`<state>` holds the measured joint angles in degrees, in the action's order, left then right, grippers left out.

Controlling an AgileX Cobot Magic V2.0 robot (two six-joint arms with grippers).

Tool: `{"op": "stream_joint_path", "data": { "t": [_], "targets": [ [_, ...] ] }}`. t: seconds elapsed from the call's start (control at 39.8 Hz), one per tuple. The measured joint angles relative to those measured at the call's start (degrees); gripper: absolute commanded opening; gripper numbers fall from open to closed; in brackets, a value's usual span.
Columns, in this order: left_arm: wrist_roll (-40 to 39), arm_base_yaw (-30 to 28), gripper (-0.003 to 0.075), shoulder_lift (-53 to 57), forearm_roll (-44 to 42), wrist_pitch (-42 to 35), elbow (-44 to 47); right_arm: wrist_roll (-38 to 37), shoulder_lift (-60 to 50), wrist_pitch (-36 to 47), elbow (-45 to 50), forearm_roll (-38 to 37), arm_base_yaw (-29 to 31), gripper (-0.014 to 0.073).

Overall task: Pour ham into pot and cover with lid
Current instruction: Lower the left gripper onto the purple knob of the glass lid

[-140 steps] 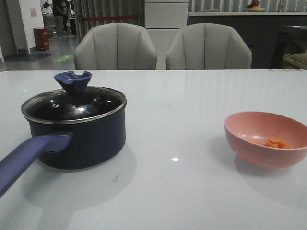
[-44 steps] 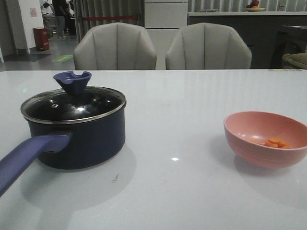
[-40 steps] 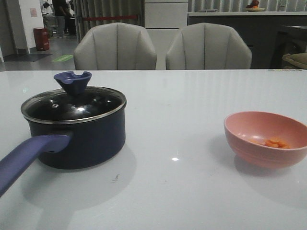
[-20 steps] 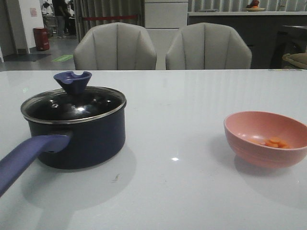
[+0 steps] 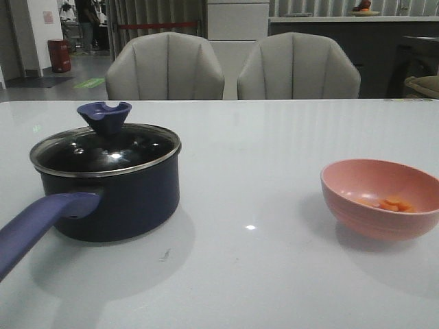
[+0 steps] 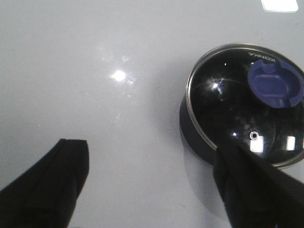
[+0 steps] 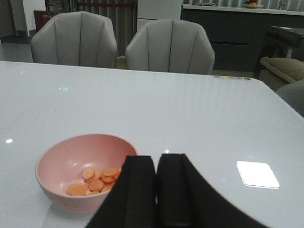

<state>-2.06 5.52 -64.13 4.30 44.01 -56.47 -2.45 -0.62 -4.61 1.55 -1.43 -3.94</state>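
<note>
The round dark glass lid [image 5: 106, 147] with its blue knob sits on the navy saucepan [image 5: 116, 199]. Well right of the saucepan, orange ham slices [image 7: 97, 179] lie in a pink bowl [image 5: 357, 205]. The left gripper [image 6: 152, 190] hovers wide open and empty; the right gripper [image 7: 156, 190] is closed and empty. The slick white table [image 5: 260, 151] could let the saucepan slide during lid removal. Grey chairs [image 5: 164, 68] stand behind.

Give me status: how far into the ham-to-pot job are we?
Nothing done yet. The ham sits in the pink bowl, and the lid is on the pot, so it must come off first. Left hand is open above the table beside the pot; right hand is shut, empty, near the bowl.
</note>
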Motion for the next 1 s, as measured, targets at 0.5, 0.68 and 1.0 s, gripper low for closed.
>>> {"op": "stream_joint_path", "data": {
  "t": [0.5,0.68,1.0],
  "targets": [
    [-7.74,18.2,0.0595,-26.26,-5.4,8.34,-23.56,0.0,0.0,0.0,0.0,0.0,0.0,0.0148],
    [-11.01,20.57,0.0628,-33.43,-7.97,13.74,-30.63,0.0,0.0,0.0,0.0,0.0,0.0,0.0148],
    [-14.36,21.21,0.0628,-41.43,-8.53,20.16,-38.38,0.0,0.0,0.0,0.0,0.0,0.0,0.0148]
  ]
}}
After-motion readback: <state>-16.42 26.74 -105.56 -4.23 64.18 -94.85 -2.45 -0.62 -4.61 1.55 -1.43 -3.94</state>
